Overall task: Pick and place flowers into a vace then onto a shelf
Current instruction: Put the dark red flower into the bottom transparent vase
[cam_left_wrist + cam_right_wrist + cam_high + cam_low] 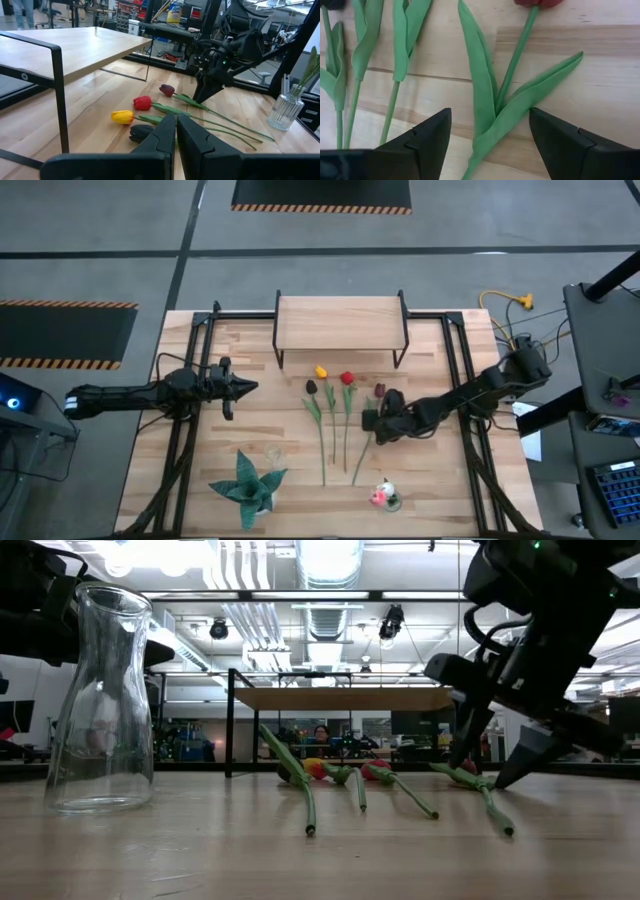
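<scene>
Four tulips lie flat on the table in front of the shelf [340,322]: black [311,387], yellow [321,371], red [347,378] and maroon [380,389], stems running toward the near edge. My right gripper [490,145] is open and low over the maroon tulip's stem [512,65]. One finger stands on each side of its stem and leaves, fingertips near the tabletop [490,765]. A clear glass vase [100,700] stands upright near the table's near edge [272,452]. My left gripper [176,132] is shut and hovers left of the flowers [240,387].
A spiky teal star-shaped plant [247,485] and a small ribbed glass vase holding a white-pink flower [383,496] stand near the near edge. Black frame rails [190,380] cross the table on both sides. Bare wood lies between the flowers and the near edge.
</scene>
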### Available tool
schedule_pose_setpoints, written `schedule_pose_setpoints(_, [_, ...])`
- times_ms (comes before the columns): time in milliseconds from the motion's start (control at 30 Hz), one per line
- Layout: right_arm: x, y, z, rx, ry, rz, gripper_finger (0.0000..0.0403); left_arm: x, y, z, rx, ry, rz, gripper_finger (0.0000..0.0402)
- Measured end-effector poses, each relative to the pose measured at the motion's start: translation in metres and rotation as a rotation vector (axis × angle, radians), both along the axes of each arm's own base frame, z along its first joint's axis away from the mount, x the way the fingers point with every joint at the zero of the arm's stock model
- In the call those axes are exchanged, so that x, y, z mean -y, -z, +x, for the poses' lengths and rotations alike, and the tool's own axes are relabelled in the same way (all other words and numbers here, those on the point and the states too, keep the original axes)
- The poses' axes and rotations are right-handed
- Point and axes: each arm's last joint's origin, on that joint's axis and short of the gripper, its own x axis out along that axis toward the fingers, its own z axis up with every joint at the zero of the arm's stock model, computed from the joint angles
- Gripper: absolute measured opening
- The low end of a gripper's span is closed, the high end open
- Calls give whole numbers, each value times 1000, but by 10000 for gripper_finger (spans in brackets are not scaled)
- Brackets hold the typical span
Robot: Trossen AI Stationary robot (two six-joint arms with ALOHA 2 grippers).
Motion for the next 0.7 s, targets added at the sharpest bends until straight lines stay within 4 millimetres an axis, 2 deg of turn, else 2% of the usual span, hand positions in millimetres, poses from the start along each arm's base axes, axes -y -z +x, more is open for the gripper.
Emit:
schedule_pose_setpoints(367, [6,7,3,-84,-54,34,203,0,0,0,0,0,0,0])
schedule_pose_setpoints(700, [11,9,0,-167,-163,54,99,0,0,0,-1,0,0,0])
